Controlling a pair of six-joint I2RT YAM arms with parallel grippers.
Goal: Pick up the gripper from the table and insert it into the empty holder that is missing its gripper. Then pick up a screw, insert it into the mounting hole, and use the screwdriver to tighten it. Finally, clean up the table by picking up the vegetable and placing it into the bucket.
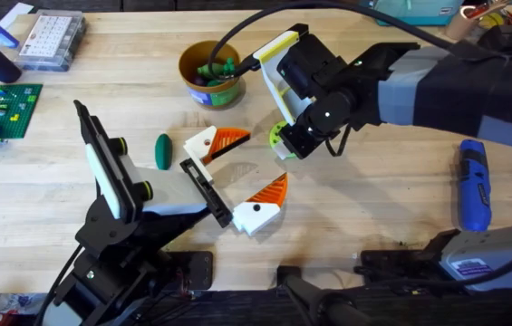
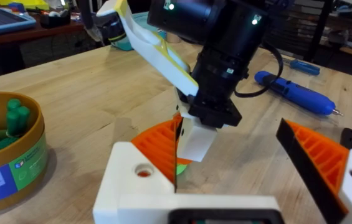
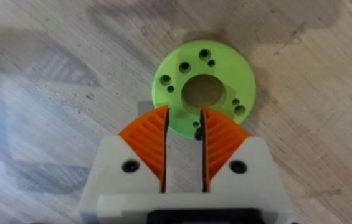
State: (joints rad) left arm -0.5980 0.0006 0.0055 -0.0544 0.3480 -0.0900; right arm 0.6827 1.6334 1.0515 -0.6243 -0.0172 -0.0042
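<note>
Two arms: both over the bench (image 1: 373,217)
Left gripper (image 1: 237,177): fingers spread wide, holding nothing; raised near the middle
Right gripper (image 3: 184,146): fingers nearly closed, narrow gap, above a green ring (image 3: 204,93) lying flat
Screwdriver (image 1: 473,184): on the right side
Bucket (image 1: 212,72): far side; green pieces inside
Green vegetable (image 1: 162,150): beside left gripper

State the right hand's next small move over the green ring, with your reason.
Probably lower slightly and close. The right hand hangs over the near rim of the green ring lying flat on the table, its orange pads narrowly apart, apparently not yet gripping.
</note>
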